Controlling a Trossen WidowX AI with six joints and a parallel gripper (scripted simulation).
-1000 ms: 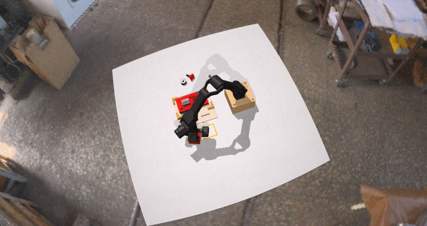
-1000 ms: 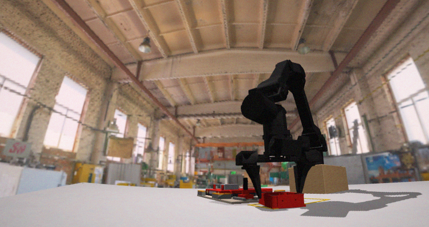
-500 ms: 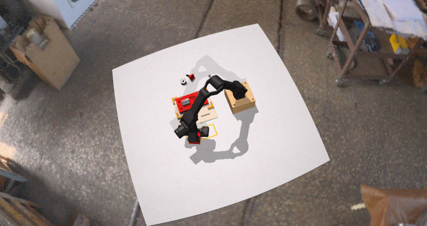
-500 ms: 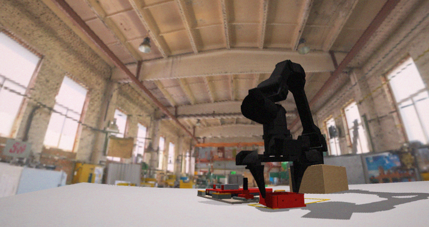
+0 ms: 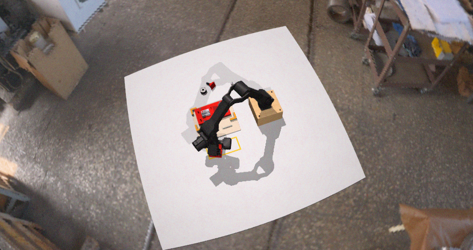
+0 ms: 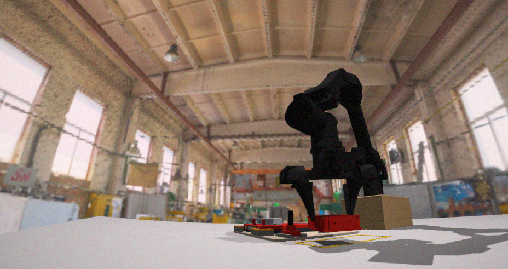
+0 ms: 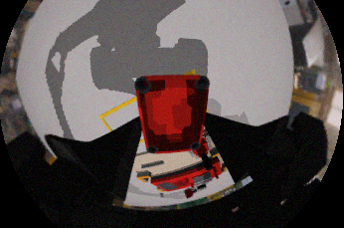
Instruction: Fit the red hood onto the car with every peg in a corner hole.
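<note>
On the counter (image 5: 307, 189) (image 6: 106, 239) (image 7: 249, 29), from the top view, we see the chassis (image 5: 214, 105) (image 6: 253, 227) (image 7: 174, 180) in its jig (image 5: 235, 128) (image 6: 264, 237) (image 7: 174, 160), the engine block (image 5: 205, 112) (image 6: 273, 221) in place. The hood (image 5: 221, 150) (image 6: 337, 223) (image 7: 173, 114) is beside the jig, mostly hidden under our hand (image 5: 213, 144) (image 6: 331, 216) (image 7: 172, 118), over one end of the yellow outline (image 5: 238, 142) (image 6: 376, 236) (image 7: 116, 108).

From the exterior view, we have the hood pinched between widely set fingertips, and it hangs above the counter with a dark shadow underneath. The fingertips grip near its upper edge, so we judge that a knock or quick swing could make it slip or tilt. Carried too low, it could catch the jig or the engine block.

In the wrist view, the hood sits between the fingers with its corner bosses showing. If we bring it over slightly turned or off to one side, bosses may land on pegs; pressing then could wedge it crooked. Uneven release might also lift a corner.
</note>
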